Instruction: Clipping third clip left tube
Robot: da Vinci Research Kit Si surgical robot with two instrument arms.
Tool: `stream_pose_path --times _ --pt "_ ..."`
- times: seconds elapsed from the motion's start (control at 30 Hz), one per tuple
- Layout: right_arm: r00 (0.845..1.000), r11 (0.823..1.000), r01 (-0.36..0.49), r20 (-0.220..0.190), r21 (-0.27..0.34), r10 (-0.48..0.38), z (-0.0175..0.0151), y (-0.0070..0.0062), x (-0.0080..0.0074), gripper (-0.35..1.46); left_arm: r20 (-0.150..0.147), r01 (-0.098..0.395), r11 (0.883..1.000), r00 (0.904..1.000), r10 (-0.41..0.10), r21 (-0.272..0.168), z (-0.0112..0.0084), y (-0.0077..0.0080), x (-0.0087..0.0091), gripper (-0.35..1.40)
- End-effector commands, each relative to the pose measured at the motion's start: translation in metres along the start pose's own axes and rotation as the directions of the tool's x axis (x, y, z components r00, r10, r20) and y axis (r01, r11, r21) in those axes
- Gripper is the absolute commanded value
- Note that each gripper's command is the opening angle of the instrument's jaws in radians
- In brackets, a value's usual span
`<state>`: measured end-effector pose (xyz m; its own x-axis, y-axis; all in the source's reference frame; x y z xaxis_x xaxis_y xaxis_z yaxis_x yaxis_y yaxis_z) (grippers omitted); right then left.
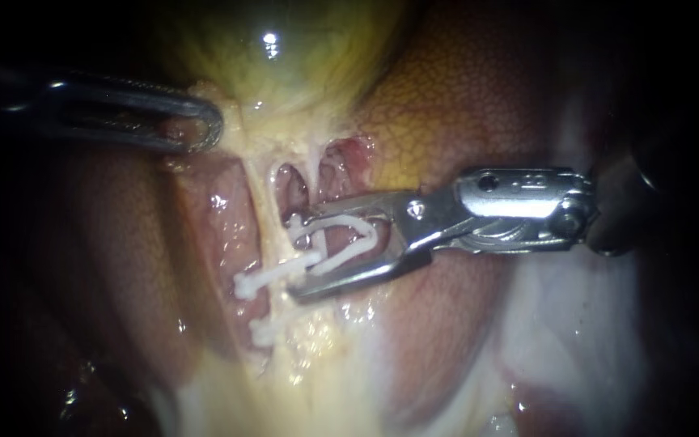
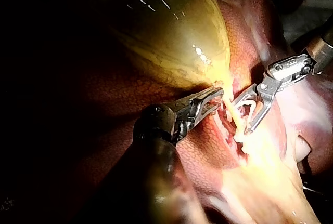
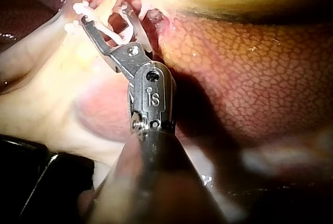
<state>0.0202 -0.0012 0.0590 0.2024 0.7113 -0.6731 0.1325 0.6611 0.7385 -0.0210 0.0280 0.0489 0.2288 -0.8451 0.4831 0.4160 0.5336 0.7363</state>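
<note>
**Three clips, two tubes, two instruments**

There are two instruments. The left instrument (image 1: 208, 128) has its jaws squeezed tight on the thin end of the gallbladder (image 1: 285, 48). The gallbladder is the one yellow-green bag. The right instrument (image 1: 294, 257) has its jaws wide apart. The open clip (image 1: 372, 236) sits between them, and one jaw presses on each side of it.

There are two tubes. Both come off the thin end of the gallbladder, close to the left jaws. The left tube (image 1: 259, 194) is the pale string that runs past the tips of the right jaws. I cannot tell if it is in between those jaws or only touching their tips. The right tube (image 1: 315, 174) lies just beside the right jaws, on the side toward the gallbladder.

There are three white clips. One is the open clip in the right jaws. The other two are closed on the left tube. The near clip (image 1: 246, 285) is just past the tips of the right jaws. The far clip (image 1: 260, 330) is a bit further along the tube, away from the left jaws.

There is one liver (image 1: 463, 89). It is red-brown and lies under and around both pairs of jaws.
</note>
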Motion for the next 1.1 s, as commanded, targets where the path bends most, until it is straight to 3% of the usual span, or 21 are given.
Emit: stream_pose_path --times 0.03,0.2,0.53,1.1 --pt "1.000 1.000 -0.002 -0.005 0.004 0.002 0.0002 0.0002 0.0001 0.44 0.000 0.000 1.000 1.0000 0.000 0.000 0.0000 0.0000 0.0000 -0.35" --pt "0.998 0.999 -0.032 -0.049 0.026 0.033 0.0010 0.0006 0.0003 0.44 0.000 0.000 1.000 1.0000 0.000 0.000 0.0001 0.0001 0.0000 -0.35" --pt "0.990 0.990 -0.034 -0.133 0.136 0.052 0.0022 0.0005 0.0008 0.44 0.001 -0.001 1.000 1.0000 0.001 -0.002 0.0001 0.0003 0.0000 -0.35" --pt "0.974 0.974 -0.038 -0.209 0.223 0.085 0.0023 -0.0023 0.0050 0.42 0.001 -0.002 1.000 1.0000 0.002 -0.002 0.0002 0.0004 0.0001 -0.35"
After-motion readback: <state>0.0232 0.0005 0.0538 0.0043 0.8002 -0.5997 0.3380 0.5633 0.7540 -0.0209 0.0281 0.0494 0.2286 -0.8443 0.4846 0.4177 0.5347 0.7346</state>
